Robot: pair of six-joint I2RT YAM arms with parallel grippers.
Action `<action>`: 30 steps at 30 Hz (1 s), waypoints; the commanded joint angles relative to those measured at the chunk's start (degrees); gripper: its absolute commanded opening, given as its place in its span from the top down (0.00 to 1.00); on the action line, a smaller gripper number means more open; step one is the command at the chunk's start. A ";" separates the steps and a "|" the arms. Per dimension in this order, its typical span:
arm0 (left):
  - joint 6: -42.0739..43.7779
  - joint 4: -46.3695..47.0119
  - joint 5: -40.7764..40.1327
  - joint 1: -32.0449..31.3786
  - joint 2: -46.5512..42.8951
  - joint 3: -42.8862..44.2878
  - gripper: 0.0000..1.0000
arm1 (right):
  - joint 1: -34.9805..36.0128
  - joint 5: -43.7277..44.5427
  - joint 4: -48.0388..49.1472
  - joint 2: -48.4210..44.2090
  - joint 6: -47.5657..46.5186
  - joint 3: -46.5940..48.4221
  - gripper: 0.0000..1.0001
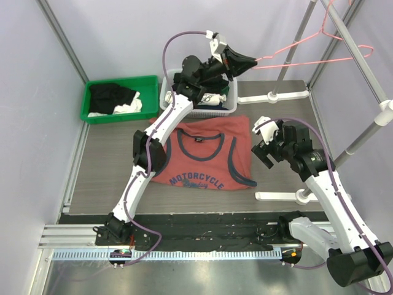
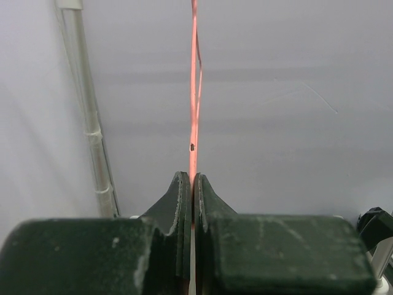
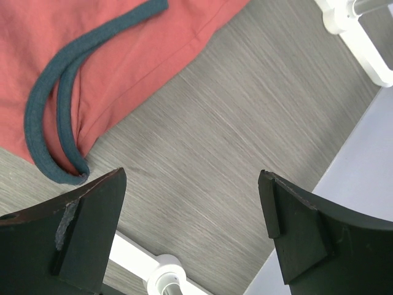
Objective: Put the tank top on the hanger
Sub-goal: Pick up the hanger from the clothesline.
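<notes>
The tank top (image 1: 209, 163) lies flat on the table (image 1: 104, 160). Beyond its far edge the left gripper (image 2: 192, 178) pinches the hanger (image 2: 194, 123) wire, likely to fetch it. The right gripper (image 3: 191, 184) hovers spread just beside one armhole.

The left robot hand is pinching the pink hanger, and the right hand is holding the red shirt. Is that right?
Not quite. The left gripper does pinch the pink hanger, but the right gripper holds nothing. The right wrist view shows its fingers wide apart over the bare table, with the red shirt lying on the table off to one side.
</notes>
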 commanded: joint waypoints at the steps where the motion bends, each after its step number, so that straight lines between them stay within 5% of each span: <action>1: -2.42 1.47 0.45 1.79 -6.10 2.61 1.00 | -0.13 -2.09 -0.46 1.15 0.87 4.36 0.03; 15: -4.36 -1.86 7.13 7.06 -15.32 -8.72 1.00 | -0.13 -4.81 -3.00 4.13 1.05 12.44 0.00; 30: 9.61 -25.58 8.01 13.91 -29.90 -22.78 1.00 | -0.04 -10.88 -5.90 8.62 1.05 23.87 0.00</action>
